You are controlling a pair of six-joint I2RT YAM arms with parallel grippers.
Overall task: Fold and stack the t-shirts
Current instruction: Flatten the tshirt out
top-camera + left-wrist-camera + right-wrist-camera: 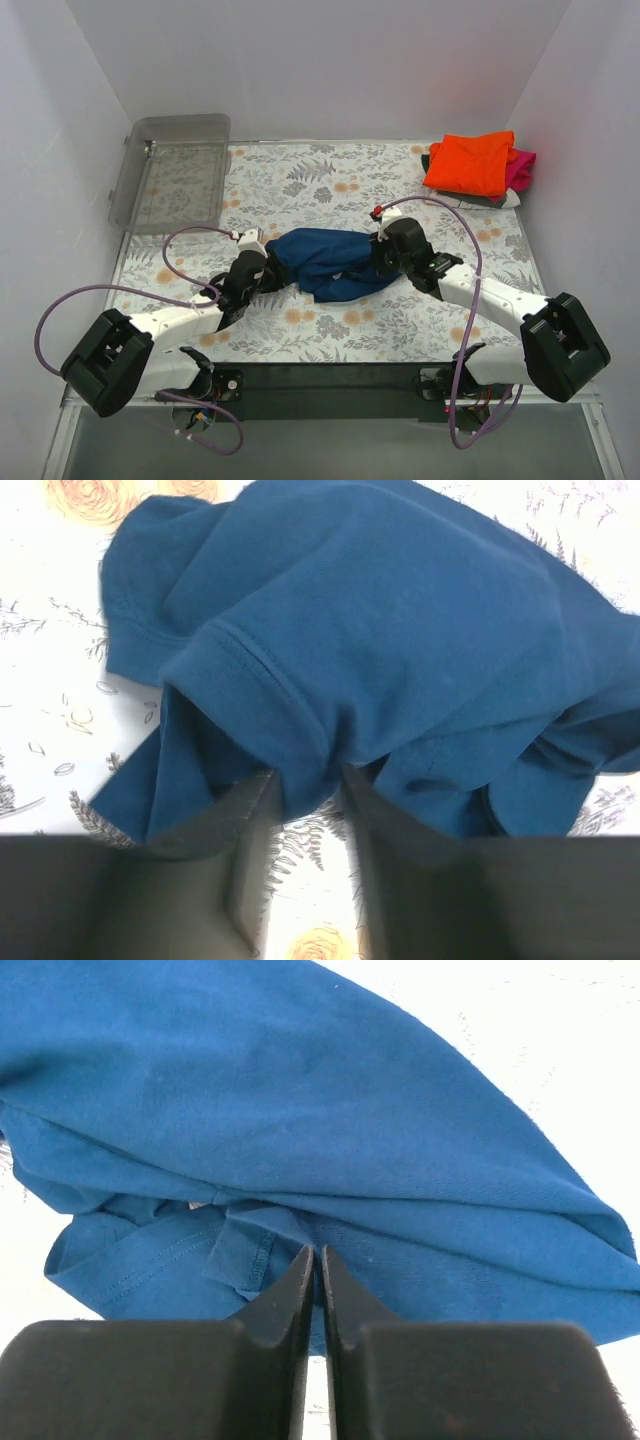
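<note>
The navy blue t-shirt (330,262) lies bunched in the middle of the table, between both grippers. My left gripper (262,270) is at its left end. In the left wrist view the left gripper (308,780) has its jaws narrowly apart with a thick fold of the navy t-shirt (400,630) pinched between the tips. My right gripper (385,255) is at the shirt's right end. In the right wrist view the right gripper (318,1252) is shut with the navy t-shirt (300,1090) behind its tips. No chest print shows. The folded orange shirt (470,160) lies on the magenta shirt (522,168) and the greyish shirt (505,200) at the back right.
A clear plastic bin (172,170) stands at the back left, partly over the table's edge. The floral tablecloth (330,180) covers the table. White walls close in the left, back and right sides.
</note>
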